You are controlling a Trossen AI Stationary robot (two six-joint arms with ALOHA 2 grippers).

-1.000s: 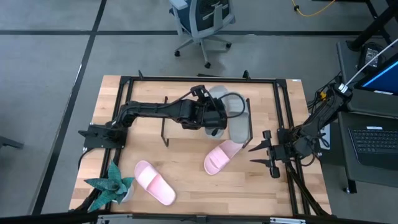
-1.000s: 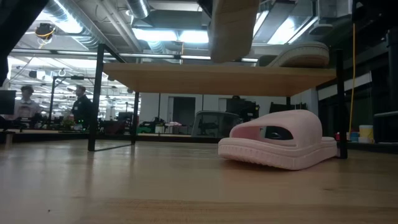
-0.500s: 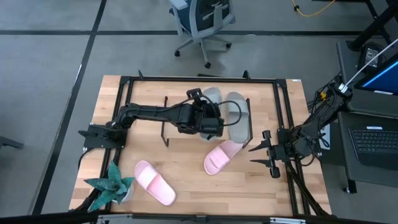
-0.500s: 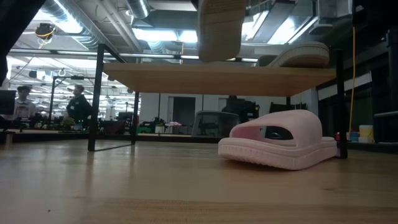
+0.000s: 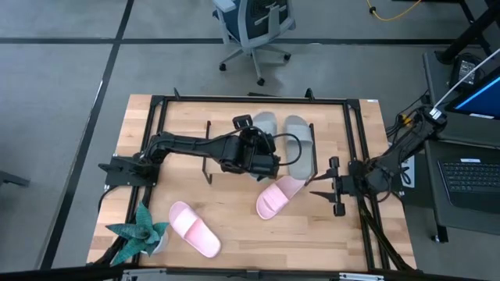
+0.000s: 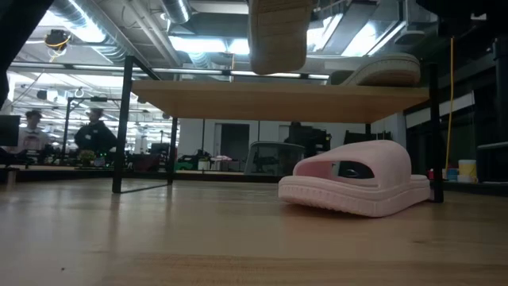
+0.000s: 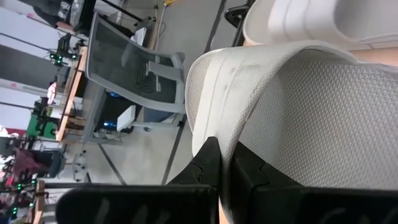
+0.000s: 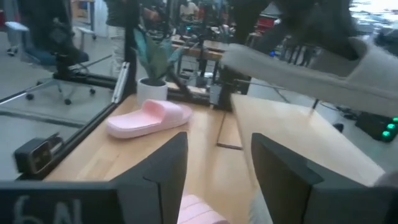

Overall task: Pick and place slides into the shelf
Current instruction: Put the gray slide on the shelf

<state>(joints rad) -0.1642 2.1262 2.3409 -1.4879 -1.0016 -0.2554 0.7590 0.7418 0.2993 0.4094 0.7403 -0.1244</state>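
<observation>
Over the shelf (image 5: 219, 160), the left gripper (image 7: 227, 165) pinches the edge of a grey-green slide (image 7: 298, 124) between pressed-together jaws, holding it above the board beside a second grey-green slide (image 5: 298, 146), while the right gripper (image 5: 326, 187) waits spread near a pink slide (image 5: 277, 197).

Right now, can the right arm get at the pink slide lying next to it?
Probably yes: the right hand is open beside the pink slide, and nothing lies between them.
</observation>
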